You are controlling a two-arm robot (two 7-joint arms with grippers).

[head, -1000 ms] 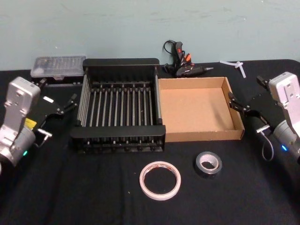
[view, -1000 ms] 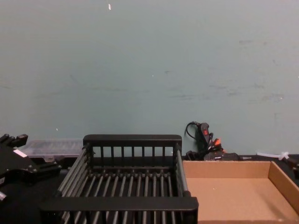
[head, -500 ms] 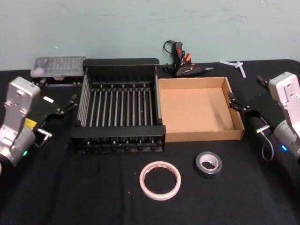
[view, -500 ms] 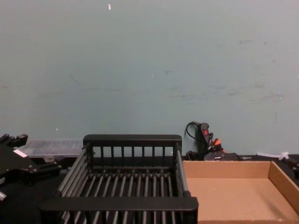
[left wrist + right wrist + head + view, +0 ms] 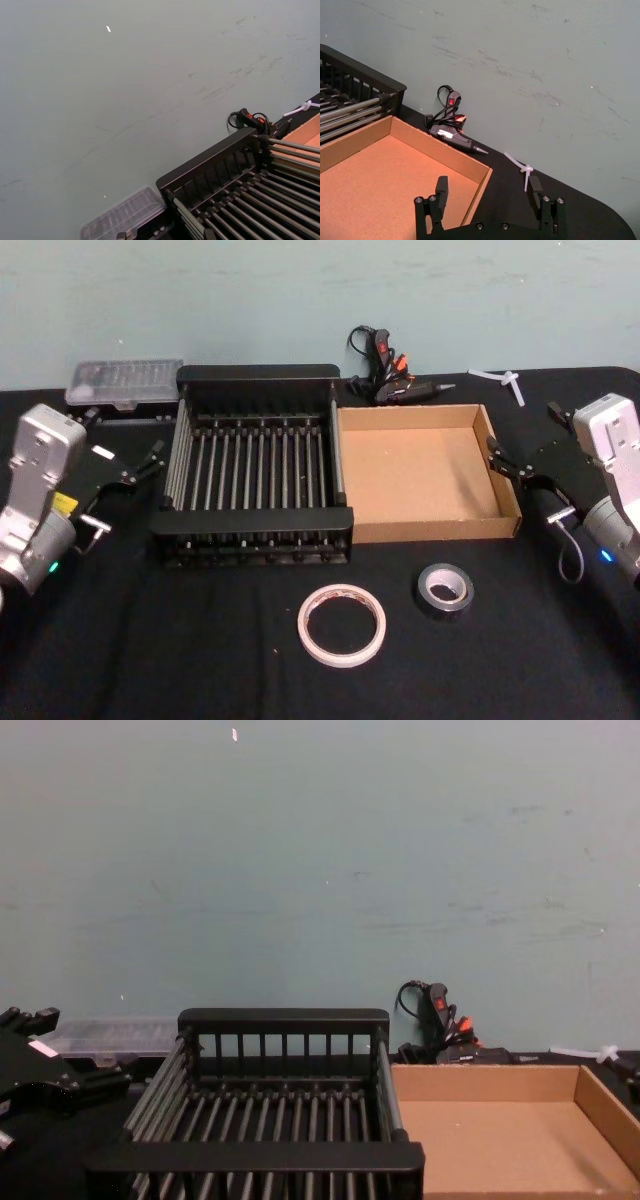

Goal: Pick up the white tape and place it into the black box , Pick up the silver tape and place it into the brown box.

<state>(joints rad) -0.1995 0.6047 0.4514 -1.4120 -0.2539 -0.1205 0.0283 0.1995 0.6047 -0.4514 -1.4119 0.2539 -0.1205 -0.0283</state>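
Observation:
The white tape [image 5: 341, 624] lies flat on the black cloth near the front, a wide pale ring. Just to its right sits the silver tape [image 5: 445, 590], a smaller dark grey roll. Behind them, the black box [image 5: 250, 517] and the brown box [image 5: 425, 475] stand side by side, both with nothing inside. My left gripper [image 5: 125, 433] hovers open left of the black box. At the brown box's right wall my right gripper [image 5: 488, 186] is open, one finger [image 5: 441, 186] over the box floor and the other outside it. Neither gripper holds or touches a tape.
A black glue gun [image 5: 390, 375] lies behind the boxes, a clear plastic case [image 5: 125, 382] sits at the back left, and a white zip tie [image 5: 505, 380] at the back right. A teal wall closes off the table's far edge.

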